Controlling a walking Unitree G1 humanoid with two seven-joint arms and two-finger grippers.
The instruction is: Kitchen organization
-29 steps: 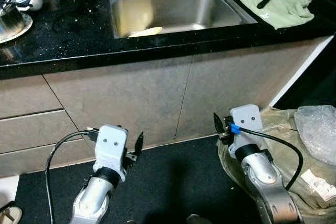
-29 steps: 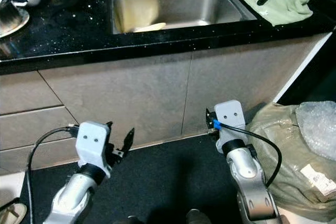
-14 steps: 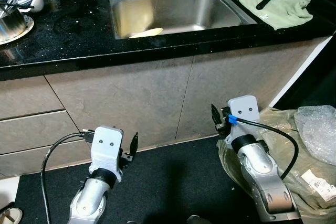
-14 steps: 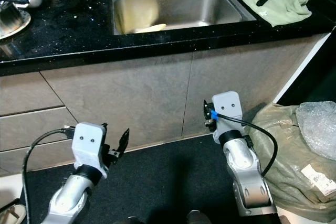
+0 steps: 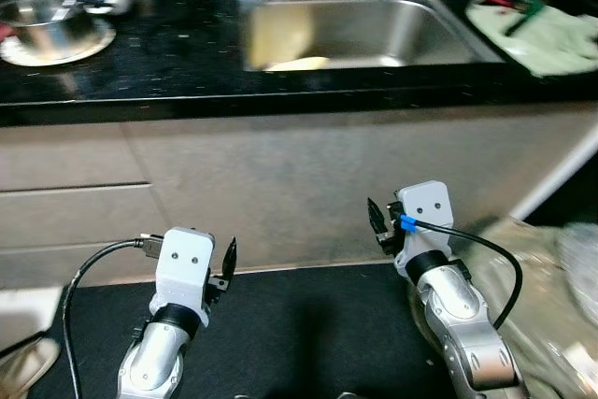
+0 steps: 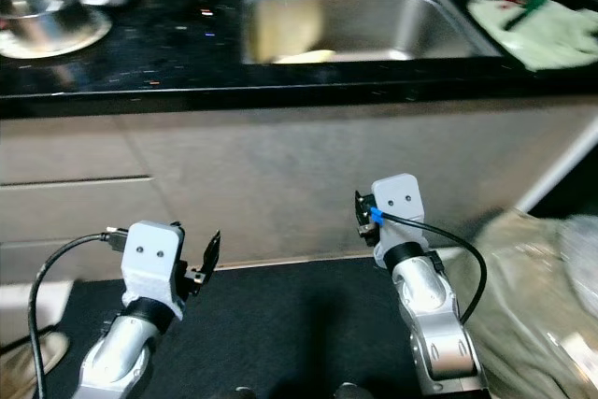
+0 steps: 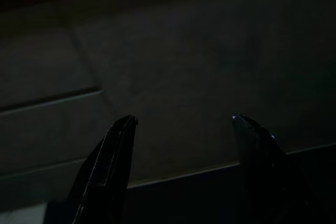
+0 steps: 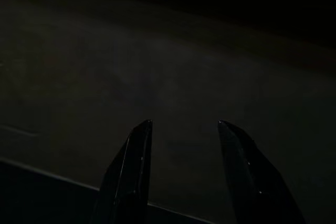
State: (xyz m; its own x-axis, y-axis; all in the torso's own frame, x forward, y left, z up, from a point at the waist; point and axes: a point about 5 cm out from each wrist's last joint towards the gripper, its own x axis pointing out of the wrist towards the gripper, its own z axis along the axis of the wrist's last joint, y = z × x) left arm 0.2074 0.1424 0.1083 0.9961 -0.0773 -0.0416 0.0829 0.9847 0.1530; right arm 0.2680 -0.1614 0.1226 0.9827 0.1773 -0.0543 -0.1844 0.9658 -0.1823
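Before the grey cabinet fronts (image 5: 280, 184), hung low over the dark floor mat (image 6: 280, 324): left tool (image 7: 181, 166) and right tool (image 8: 184, 169), both spread apart and empty-handed. Up on the black table (image 5: 168, 53), lay a pale flat thing (image 5: 297, 64), probably a dish though blurred, in the steel sink (image 6: 374, 21), beside a green cloth (image 6: 551, 39) at the right and a metal bowl (image 5: 51, 35) on its plate at the left. Judged the dish stiff, slick and breakable, best pinched at the rim; judged the cloth soft and light, fit to be gathered at a fold.
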